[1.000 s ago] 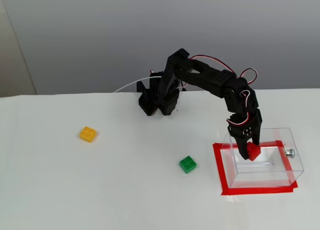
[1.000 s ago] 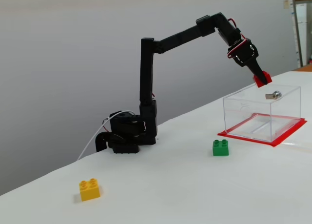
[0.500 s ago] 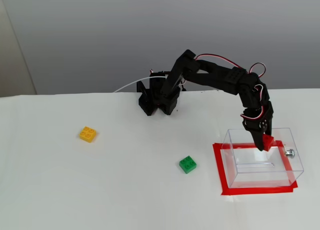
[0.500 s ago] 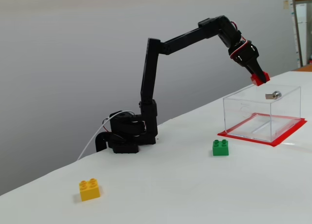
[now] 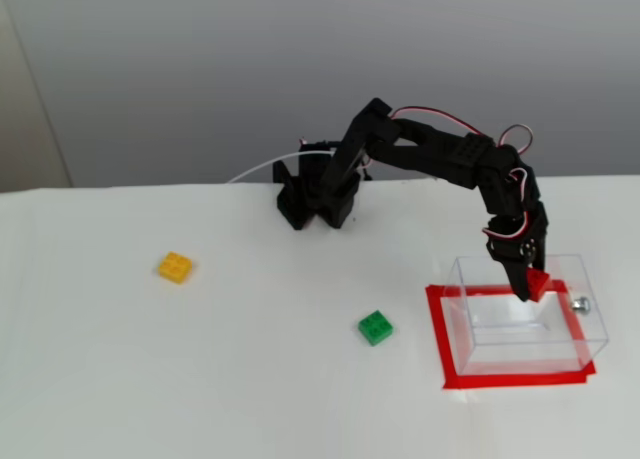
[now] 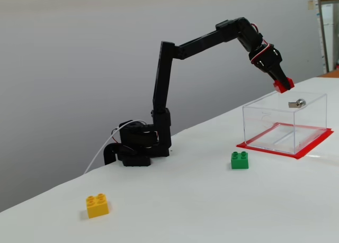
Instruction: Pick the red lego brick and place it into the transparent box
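Observation:
My gripper (image 5: 530,287) (image 6: 282,84) is shut on the red lego brick (image 5: 538,285) (image 6: 284,84) and holds it in the air just above the open top of the transparent box (image 5: 478,320) (image 6: 265,124). The box stands on the white table inside a red tape frame (image 5: 436,334) (image 6: 275,149), with a small silver knob (image 5: 579,304) (image 6: 299,102) on its right wall. In both fixed views the box holds nothing. The arm stretches from its base (image 5: 315,199) (image 6: 135,147) out to the right.
A green brick (image 5: 375,327) (image 6: 239,160) lies left of the box. A yellow brick (image 5: 176,267) (image 6: 98,205) lies far to the left. A white cable (image 5: 262,167) runs from the arm's base.
The gripper carried the red brick further right and farther out over the box during the last second, then nearly stopped. The bricks on the table and the box have not moved.

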